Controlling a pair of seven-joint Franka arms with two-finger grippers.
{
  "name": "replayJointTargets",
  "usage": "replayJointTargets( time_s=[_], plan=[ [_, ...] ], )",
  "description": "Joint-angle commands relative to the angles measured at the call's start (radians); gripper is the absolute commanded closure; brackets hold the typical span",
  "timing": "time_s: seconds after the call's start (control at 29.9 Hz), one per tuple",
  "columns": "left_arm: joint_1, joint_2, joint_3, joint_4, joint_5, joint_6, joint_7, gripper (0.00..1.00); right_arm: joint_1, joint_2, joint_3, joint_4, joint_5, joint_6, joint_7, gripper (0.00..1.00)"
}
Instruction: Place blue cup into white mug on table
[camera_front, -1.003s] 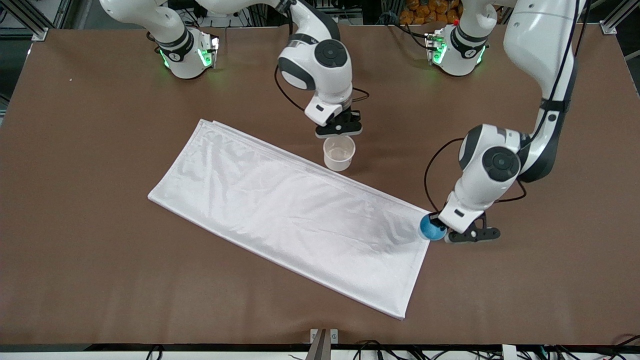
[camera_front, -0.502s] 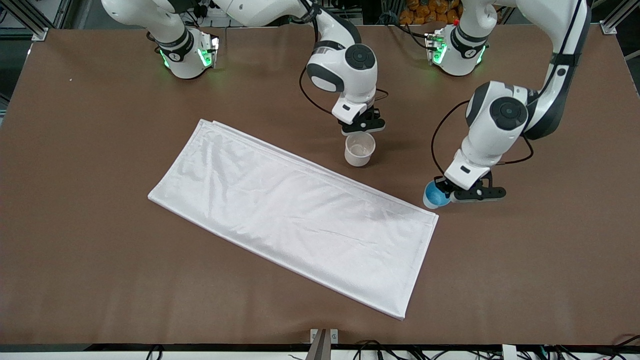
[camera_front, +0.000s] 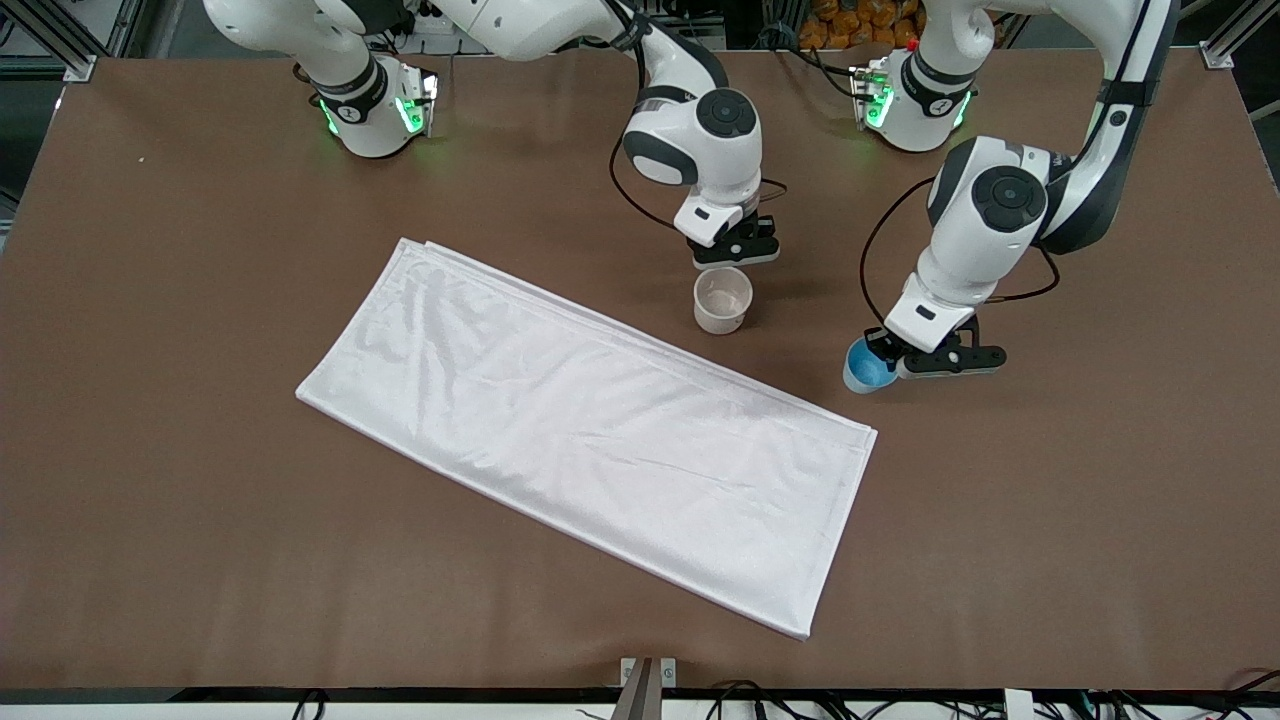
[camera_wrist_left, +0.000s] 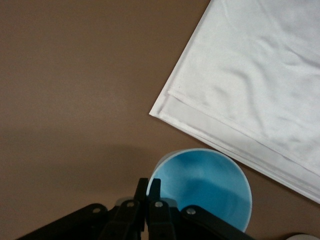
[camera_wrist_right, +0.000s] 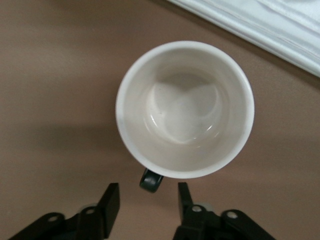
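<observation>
The blue cup (camera_front: 866, 368) hangs tilted from my left gripper (camera_front: 900, 362), which is shut on its rim, over the brown table (camera_front: 180, 300) beside the cloth's corner. In the left wrist view the fingers (camera_wrist_left: 154, 189) pinch the wall of the blue cup (camera_wrist_left: 205, 182). The white mug (camera_front: 722, 300) stands on the table, open side up and empty. My right gripper (camera_front: 735, 252) is just above the table at the mug. In the right wrist view that gripper (camera_wrist_right: 147, 200) is open, and the black handle (camera_wrist_right: 150, 180) of the mug (camera_wrist_right: 185, 107) lies between its fingers, untouched.
A white rectangular cloth (camera_front: 590, 430) lies slantwise across the middle of the table, its long edge close to the mug and one corner near the blue cup. It also shows in the left wrist view (camera_wrist_left: 260, 85) and the right wrist view (camera_wrist_right: 270, 25).
My left gripper has carried the blue cup from the cloth's corner away from the front camera. The mug and my right gripper have shifted toward the left arm's end, and the mug has come to rest while the gripper still moves down and opens.
</observation>
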Motion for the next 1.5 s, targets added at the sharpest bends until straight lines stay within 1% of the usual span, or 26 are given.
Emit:
replayJointTargets(
  time_s=[0.0,0.17,0.3,0.4,0.57,0.77,0.84,0.97,1.14,1.2,1.27,1.4,1.47],
  plan=[
    [0.013,-0.025,-0.007,-0.024,0.027,0.013,-0.032,1.0,-0.019,-0.062,0.014,0.005,-0.021,-0.026,0.031,0.0],
    [0.01,-0.054,-0.01,-0.027,0.027,-0.048,-0.038,1.0,-0.058,-0.146,0.037,0.004,-0.019,-0.121,0.027,0.0],
    [-0.002,-0.08,-0.018,-0.026,0.027,-0.091,-0.069,1.0,-0.1,-0.227,0.058,0.002,-0.013,-0.227,0.023,0.0],
    [0.002,-0.088,-0.076,-0.018,0.027,-0.124,-0.124,1.0,-0.14,-0.289,0.075,0.002,-0.007,-0.298,0.001,0.0],
    [-0.001,-0.088,-0.151,-0.015,0.027,-0.13,-0.245,1.0,-0.217,-0.375,0.09,0.002,0.02,-0.419,-0.087,0.0],
    [-0.002,-0.076,-0.254,-0.01,0.027,-0.128,-0.374,1.0,-0.349,-0.473,0.112,0.004,0.088,-0.554,-0.225,0.0],
    [-0.004,-0.065,-0.281,-0.004,0.025,-0.133,-0.409,1.0,-0.399,-0.507,0.118,0.004,0.091,-0.598,-0.279,0.0],
    [-0.008,-0.046,-0.34,0.028,0.027,-0.182,-0.492,1.0,-0.51,-0.571,0.141,0.005,0.093,-0.664,-0.402,0.0],
    [-0.01,-0.008,-0.399,0.073,0.025,-0.228,-0.569,1.0,-0.613,-0.637,0.14,0.005,0.094,-0.74,-0.547,0.0],
    [-0.013,0.001,-0.412,0.08,0.027,-0.229,-0.586,1.0,-0.639,-0.659,0.12,0.004,0.094,-0.766,-0.653,0.0],
    [-0.027,0.015,-0.413,0.083,0.027,-0.229,-0.597,1.0,-0.676,-0.676,0.095,0.004,0.096,-0.787,-0.742,0.0],
    [-0.034,0.044,-0.413,0.099,0.029,-0.229,-0.6,1.0,-0.751,-0.715,0.078,-0.016,0.099,-0.796,-0.833,0.0],
    [-0.033,0.062,-0.412,0.103,0.03,-0.228,-0.6,1.0,-0.786,-0.745,0.058,-0.041,0.135,-0.79,-0.888,0.0]
  ],
)
